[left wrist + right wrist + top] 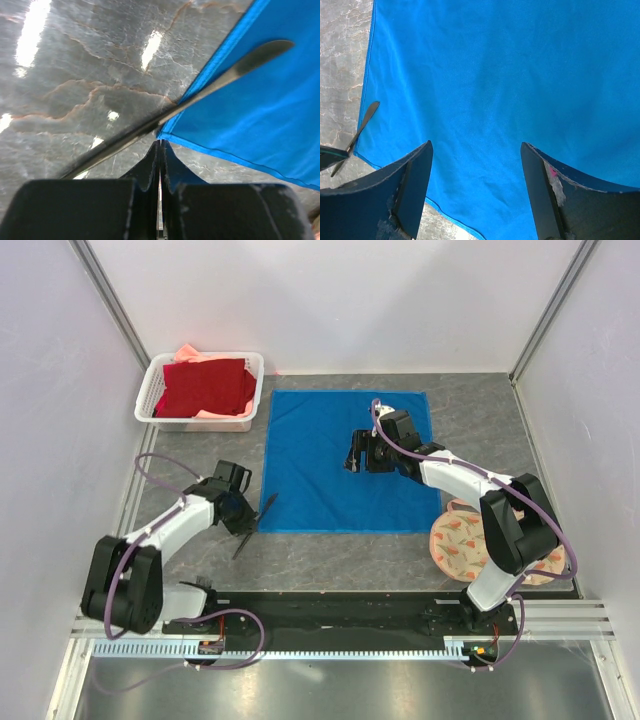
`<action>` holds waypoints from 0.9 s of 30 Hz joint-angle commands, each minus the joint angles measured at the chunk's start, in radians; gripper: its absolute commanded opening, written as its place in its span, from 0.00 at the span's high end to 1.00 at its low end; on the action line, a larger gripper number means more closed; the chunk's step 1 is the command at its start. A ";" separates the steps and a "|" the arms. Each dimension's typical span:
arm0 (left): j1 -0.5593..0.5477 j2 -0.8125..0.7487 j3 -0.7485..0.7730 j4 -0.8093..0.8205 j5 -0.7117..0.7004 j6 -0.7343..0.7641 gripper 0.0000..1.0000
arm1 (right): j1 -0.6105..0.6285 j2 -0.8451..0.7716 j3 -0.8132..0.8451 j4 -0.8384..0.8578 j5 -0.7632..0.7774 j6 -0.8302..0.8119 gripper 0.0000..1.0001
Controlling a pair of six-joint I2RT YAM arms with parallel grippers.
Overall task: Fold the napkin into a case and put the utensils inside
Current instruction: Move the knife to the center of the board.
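I'm seeing the napkin (320, 480) lying flat mid-table, no fold in it yet. The right gripper (475, 147) is hanging over the cloth's middle with its jaws spread wide and nothing in them. The left gripper (160, 150) is pressed fully together at the napkin's near-left corner. The utensil (220, 80) is crossing right at its tips, its far end over the blue hem. I can't tell whether it's pinched or just lying there.

Risks I'm weighing:
- Folding while the utensil overlaps that corner would likely drag it or trap it in the wrong layer.
- Closing the right jaws mid-cloth would probably bunch the fabric instead of catching an edge.
- With both arms working the near-left corner, they could clash.

For room, I'm counting on bare table (200, 455) left of and in front of the napkin. The basket (150, 408) is sitting just off the far-left corner and the floral mat (452, 540) just beside the near-right one, so the right side is tighter.
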 commanded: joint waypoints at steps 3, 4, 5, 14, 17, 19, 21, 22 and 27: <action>0.001 0.083 0.068 0.067 0.027 0.055 0.98 | 0.000 -0.016 -0.019 0.029 -0.003 -0.017 0.21; 0.003 0.089 0.068 0.062 0.018 0.053 0.98 | 0.000 -0.019 -0.020 0.029 -0.002 -0.015 0.21; 0.003 0.094 0.070 0.059 0.016 0.051 0.98 | 0.000 -0.017 -0.020 0.029 -0.002 -0.015 0.21; 0.083 0.137 0.062 -0.023 -0.135 0.025 0.98 | -0.002 -0.022 -0.005 0.023 0.001 -0.015 0.21; 0.104 0.126 0.061 -0.020 -0.155 0.025 0.98 | -0.002 -0.028 -0.005 0.020 0.001 -0.015 0.21; 0.106 0.120 0.076 -0.019 -0.165 0.039 0.98 | 0.000 -0.025 -0.005 0.017 0.006 -0.015 0.20; 0.106 0.117 0.090 -0.017 -0.160 0.061 0.98 | 0.000 -0.023 -0.005 0.011 0.021 -0.017 0.20; 0.106 0.114 0.108 -0.016 -0.153 0.068 0.98 | 0.000 -0.023 -0.003 0.000 0.032 -0.015 0.20; 0.097 0.047 0.128 0.064 0.008 0.156 0.98 | -0.012 -0.042 -0.003 -0.057 0.154 -0.004 0.19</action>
